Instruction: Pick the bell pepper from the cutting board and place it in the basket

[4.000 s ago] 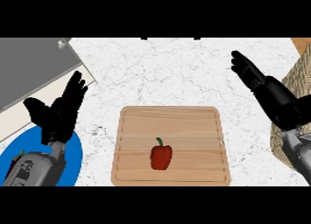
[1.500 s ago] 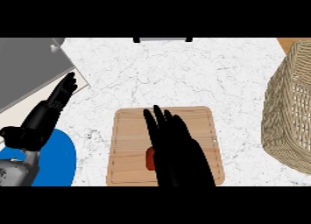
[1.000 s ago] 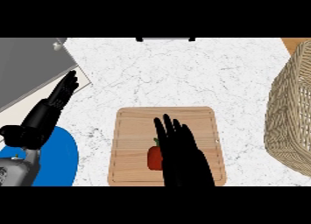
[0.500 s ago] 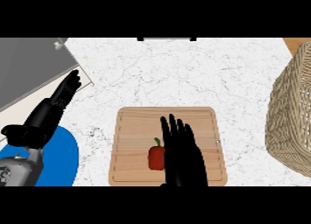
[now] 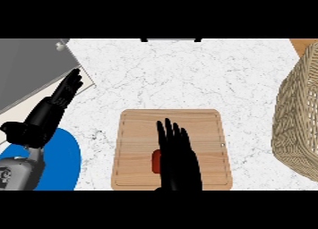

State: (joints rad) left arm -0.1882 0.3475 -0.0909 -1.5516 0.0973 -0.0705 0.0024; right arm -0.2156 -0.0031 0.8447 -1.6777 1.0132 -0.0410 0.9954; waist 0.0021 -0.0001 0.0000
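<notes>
The left hand (image 5: 45, 117) rests open at the left, fingers straight. On the cutting board (image 5: 135, 147) the bell pepper (image 5: 155, 161) lies half hidden beside the right hand (image 5: 178, 156), whose fingers are straight. The basket (image 5: 305, 112) stands at the right of the surface (image 5: 187, 76).

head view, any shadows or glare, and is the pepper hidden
Head view: even light, no glare on the counter, no marked shadows. The right hand covers most of the pepper; only a red sliver shows at its left. The basket is cut by the right edge.
</notes>
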